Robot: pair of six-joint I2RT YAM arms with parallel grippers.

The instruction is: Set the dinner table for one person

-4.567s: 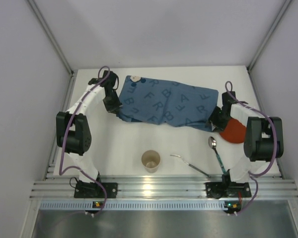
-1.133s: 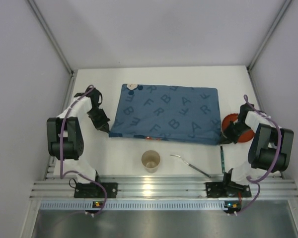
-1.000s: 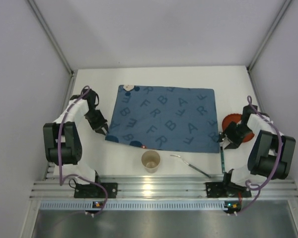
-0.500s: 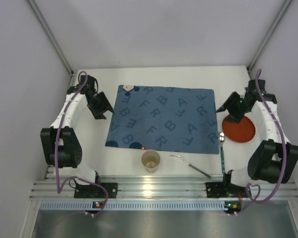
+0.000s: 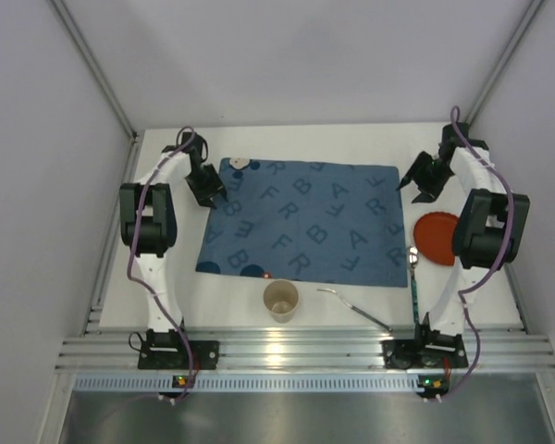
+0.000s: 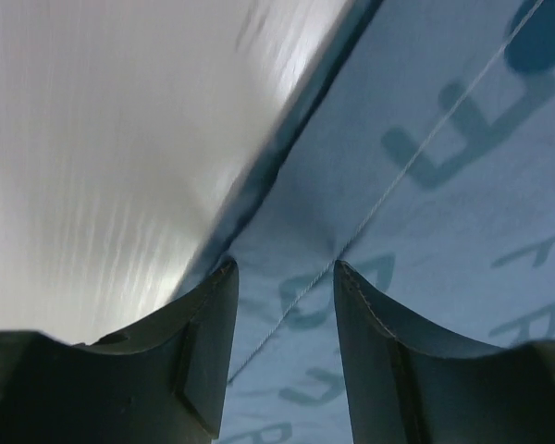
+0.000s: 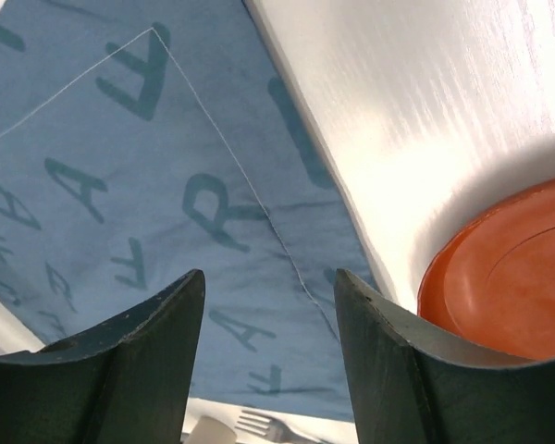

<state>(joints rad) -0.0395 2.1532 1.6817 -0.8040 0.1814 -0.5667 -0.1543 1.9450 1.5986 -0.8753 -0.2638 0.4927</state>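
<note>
Presently left end effector (image 6: pixel 282 270) and right end effector (image 7: pixel 269 277) are hovering spread, empty, over the placemat (image 5: pixel 301 222) — likely limp, best pinched at corners — lying on the rigid worktop (image 5: pixel 231 301).

The top camera looks steeply down from above and behind the table's (image 5: pixel 351 139) near edge, far enough off to take in the whole top. The left wrist camera peers past the left gripper (image 6: pixel 284 270), very close to the mat's (image 6: pixel 425 185) left edge by the far-left corner. The right wrist camera sits slightly higher, looking down on the mat's right edge. All three share the mat; the top and right views share the plate (image 7: pixel 499 277).
</note>
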